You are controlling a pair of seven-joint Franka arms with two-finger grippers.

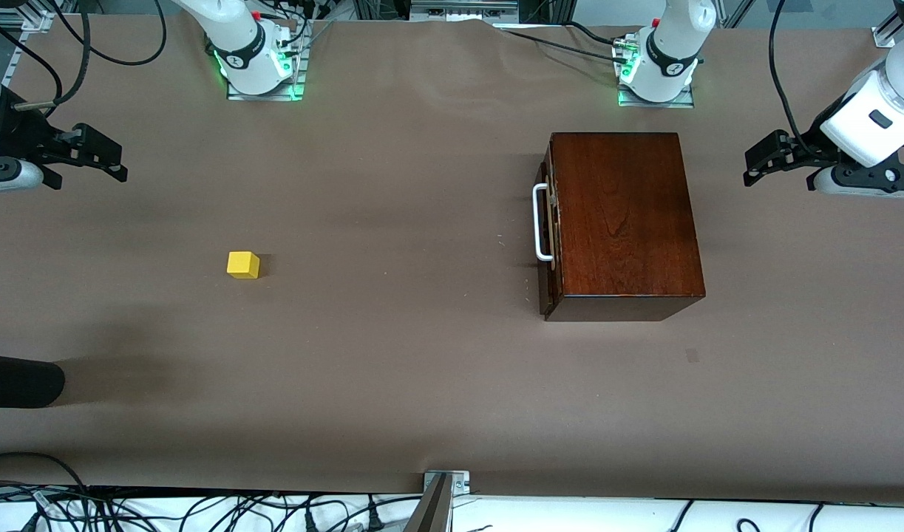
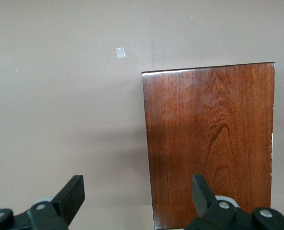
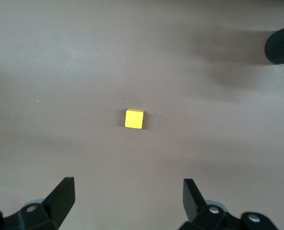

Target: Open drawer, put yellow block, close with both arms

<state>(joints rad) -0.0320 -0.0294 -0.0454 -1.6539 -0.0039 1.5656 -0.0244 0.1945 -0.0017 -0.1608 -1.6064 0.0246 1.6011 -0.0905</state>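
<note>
Front view shows the brown table [image 1: 422, 369] with the mahogany box [image 1: 622, 222] toward the left arm's end, its drawer [image 1: 549, 222] pushed in, white handle [image 1: 540, 222] facing the right arm's end. Left gripper [image 1: 755, 166] hangs beside the box, fingers spread wide. Right gripper [image 1: 115, 162] hovers at its own end, fingers apart, empty. Yellow block [image 1: 243, 264] sits alone on the table, well apart from the box.

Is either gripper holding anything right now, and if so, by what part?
Nothing is held. The left gripper is open above the wooden box; the right gripper is open above the yellow block, which sits on the table.
</note>
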